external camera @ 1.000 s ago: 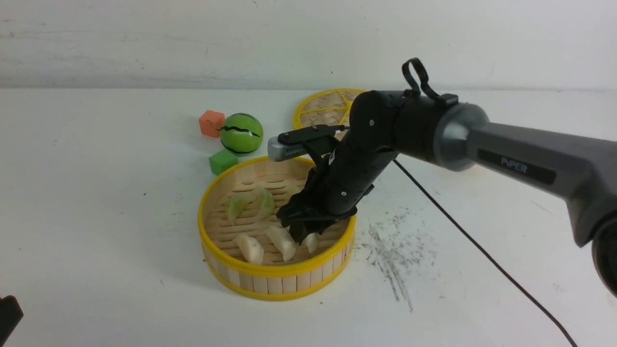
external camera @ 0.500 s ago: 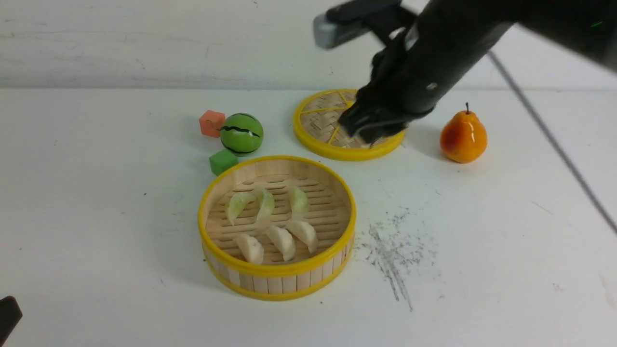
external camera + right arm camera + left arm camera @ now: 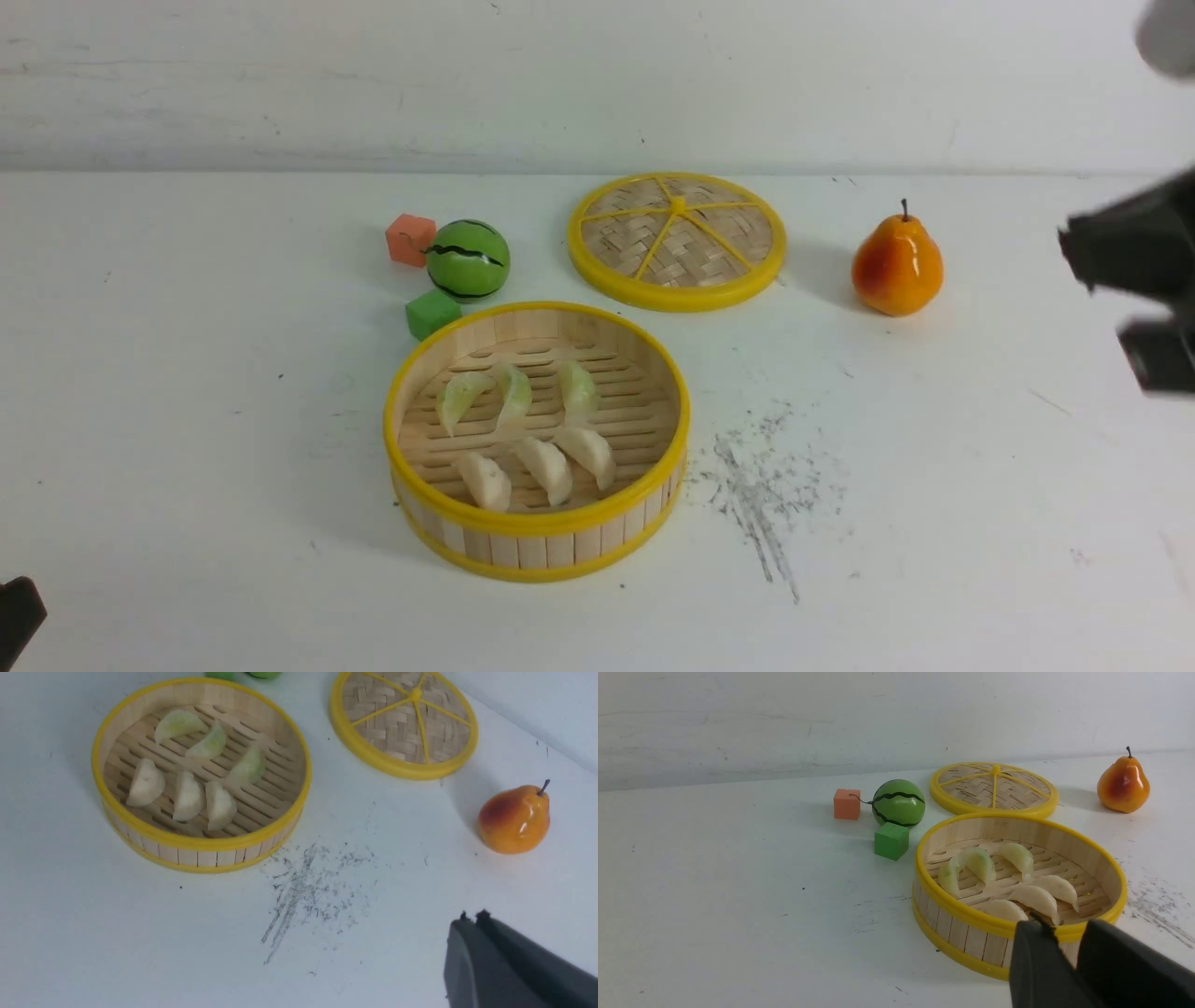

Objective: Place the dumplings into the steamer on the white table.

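resting in the steamer (image 3: pixel 537 551), six dumplings (image 3: pixel 546 467), both pincers empty

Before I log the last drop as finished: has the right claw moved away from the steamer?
Yes. The right claw has swung away rightward, past the pear, clear of the steamer.

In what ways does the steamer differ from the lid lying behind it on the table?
The steamer has an upright wood-strip wall and a slatted floor; the lid is flat and woven, with yellow spokes. The steamer holds six dumplings, while nothing lies on the lid. The steamer looks wider and stands nearer the camera. Both are round bamboo pieces with yellow rims.
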{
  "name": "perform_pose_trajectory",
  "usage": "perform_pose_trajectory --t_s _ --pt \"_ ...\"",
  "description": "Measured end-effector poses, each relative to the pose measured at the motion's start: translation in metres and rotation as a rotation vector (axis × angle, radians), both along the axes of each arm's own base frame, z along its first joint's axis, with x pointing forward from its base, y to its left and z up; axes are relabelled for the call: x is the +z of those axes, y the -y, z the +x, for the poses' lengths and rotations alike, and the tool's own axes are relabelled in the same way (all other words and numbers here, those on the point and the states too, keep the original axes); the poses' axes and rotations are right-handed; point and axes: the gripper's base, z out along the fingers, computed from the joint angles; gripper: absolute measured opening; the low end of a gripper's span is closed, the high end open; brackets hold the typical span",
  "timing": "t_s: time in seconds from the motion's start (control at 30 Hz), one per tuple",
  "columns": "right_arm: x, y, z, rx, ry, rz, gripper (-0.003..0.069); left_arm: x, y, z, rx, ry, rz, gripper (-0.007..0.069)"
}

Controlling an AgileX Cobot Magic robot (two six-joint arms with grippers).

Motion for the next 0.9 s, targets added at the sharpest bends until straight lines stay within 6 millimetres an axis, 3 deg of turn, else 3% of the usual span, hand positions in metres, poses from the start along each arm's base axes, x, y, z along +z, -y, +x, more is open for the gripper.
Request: perform_pose_trajectory --t_s 0.03,0.23,0.27,0.5,0.73,0.9 --pt "-0.004 0.002 -0.003 0.002 0.012 0.007 -0.0018 0.0 0.0 0.0 0.0 0.0 0.0 0.0142" --pt "-0.07 0.021 -0.037 0.023 0.058 0.032 -0.0015 0.0 0.0 0.0 0.0 0.0 0.0 0.0148" --pt "-0.072 0.022 -0.038 0.023 0.057 0.031 -0.0015 0.0 0.0 0.0 0.0 0.0 0.0 0.0148" --pt "-0.143 0.031 -0.053 0.025 -0.081 -0.051 -0.0013 0.0 0.0 0.0 0.0 0.0 0.0 0.0156" --pt "-0.187 0.04 -0.067 0.026 -0.165 -0.107 -0.001 0.0 0.0 0.0 0.0 0.0 0.0 0.0165" --pt "-0.213 0.063 -0.088 -0.06 -0.012 -0.059 -0.0008 0.0 0.0 0.0 0.0 -0.002 0.001 0.0168"
